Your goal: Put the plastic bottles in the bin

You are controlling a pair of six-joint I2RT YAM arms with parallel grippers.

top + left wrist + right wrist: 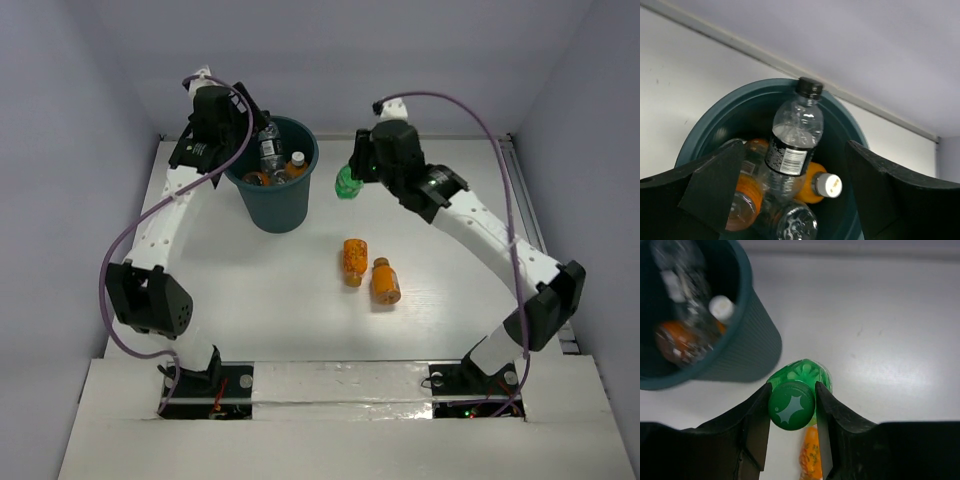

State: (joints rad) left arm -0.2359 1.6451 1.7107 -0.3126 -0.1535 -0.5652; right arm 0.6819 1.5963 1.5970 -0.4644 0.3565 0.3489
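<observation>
bin [742, 347] cut off by left and top edges in the right wrist view, bottles [684, 336] inside blurred, green bottle [346, 184] half hidden under the right arm [470, 215] from above, orange bottle [811, 456] mostly behind the green one

Top view: bright, even, diffuse overhead light, lavender cast on the walls. White bench [300, 320] nearly blown out, only soft shadows under the arms and beside the bin [272, 205]. Left wrist: clear bottle [792, 145] sharp, specular glints on its shoulder; tool fingers [715, 185] crushed near black. Right wrist: green bottle [791, 405] cap in focus, bin contents upper left blurred, soft glare patch on bench at right.
</observation>
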